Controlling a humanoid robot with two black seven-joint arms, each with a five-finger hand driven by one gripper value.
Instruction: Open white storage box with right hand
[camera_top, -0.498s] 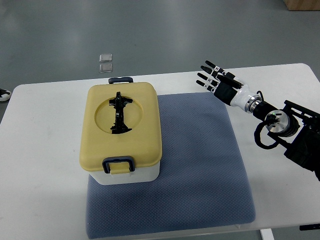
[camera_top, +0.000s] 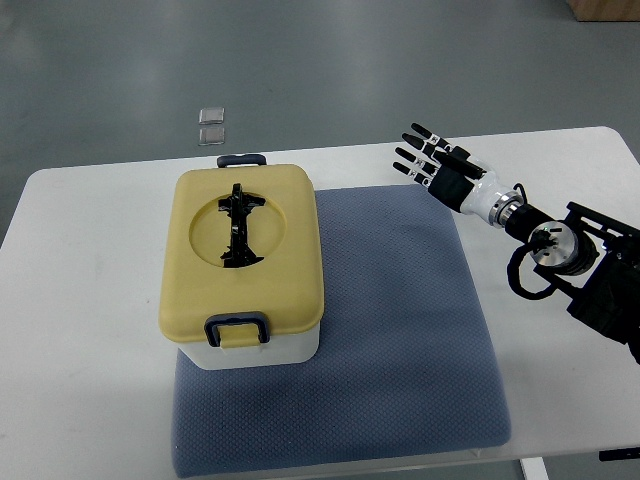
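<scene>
A white storage box (camera_top: 262, 352) with a closed yellow lid (camera_top: 244, 250) stands on the left part of a blue-grey mat (camera_top: 400, 330). A black handle (camera_top: 238, 225) lies folded in the lid's round recess. Dark latches sit at the near edge (camera_top: 237, 329) and the far edge (camera_top: 243, 159). My right hand (camera_top: 432, 158) hovers over the table beyond the mat's far right corner, well to the right of the box, fingers spread and holding nothing. Its arm (camera_top: 570, 255) comes in from the right edge. The left arm does not show.
The white table (camera_top: 80, 330) carries the mat and box. Two small clear squares (camera_top: 211, 125) lie on the grey floor beyond the table's far edge. A brown object (camera_top: 605, 8) pokes in at the top right corner.
The small object at the left edge of the table is no longer in view. My right hand has barely shifted.
</scene>
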